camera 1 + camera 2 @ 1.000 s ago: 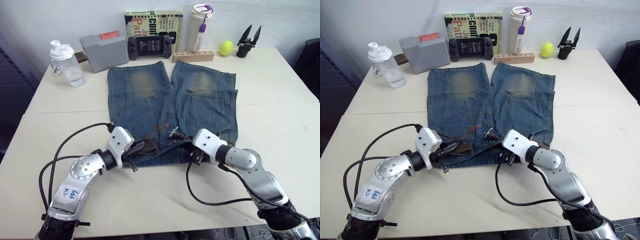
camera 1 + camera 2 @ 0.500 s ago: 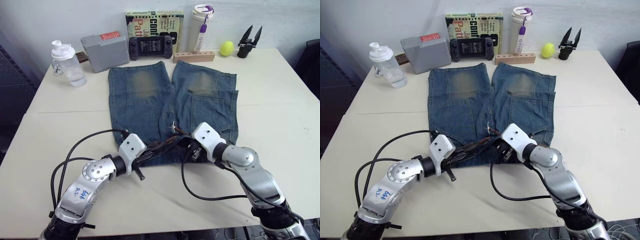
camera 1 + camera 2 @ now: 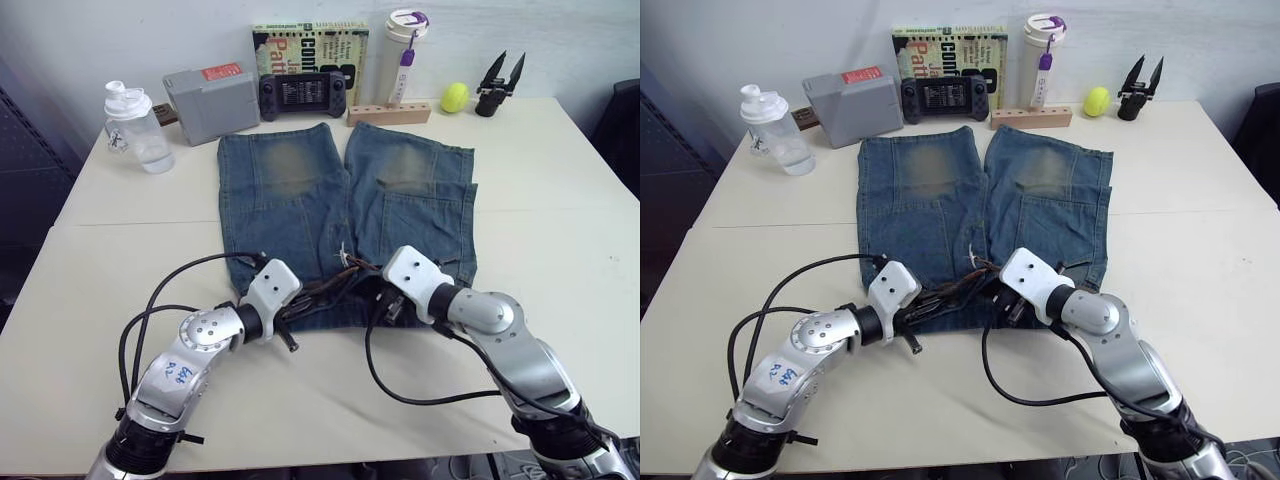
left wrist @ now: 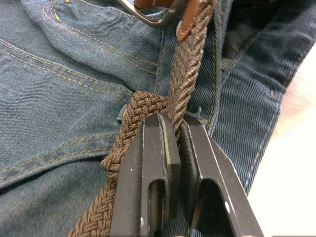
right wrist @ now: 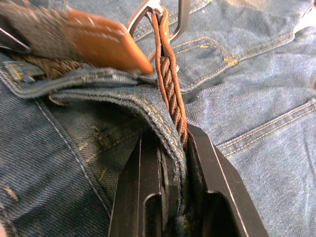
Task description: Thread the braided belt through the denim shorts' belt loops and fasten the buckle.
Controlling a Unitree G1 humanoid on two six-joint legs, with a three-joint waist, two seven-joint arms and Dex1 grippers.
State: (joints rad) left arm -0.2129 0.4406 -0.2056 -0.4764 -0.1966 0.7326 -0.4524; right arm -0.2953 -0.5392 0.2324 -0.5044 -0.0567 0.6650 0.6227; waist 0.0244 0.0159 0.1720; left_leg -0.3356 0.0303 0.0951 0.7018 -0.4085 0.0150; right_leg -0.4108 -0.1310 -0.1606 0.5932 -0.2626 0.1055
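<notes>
I've got the left gripper [image 4: 170,133] pinching the belt [image 4: 185,74] at the shorts' [image 3: 300,190] waistband. Right gripper [image 5: 173,143] is clamped on belt and waistband near the buckle [image 5: 165,17]. Risk: tip misses the frame if either grip slips.

- Even, bright room light falls on the table [image 3: 560,230], with soft, faint shadows.
- Head views are sharp, with no glare.
- In the right wrist view, the belt [image 5: 98,42] tip close to the lens is blurred.
- The left wrist view is crisp on the denim [image 4: 59,74].
</notes>
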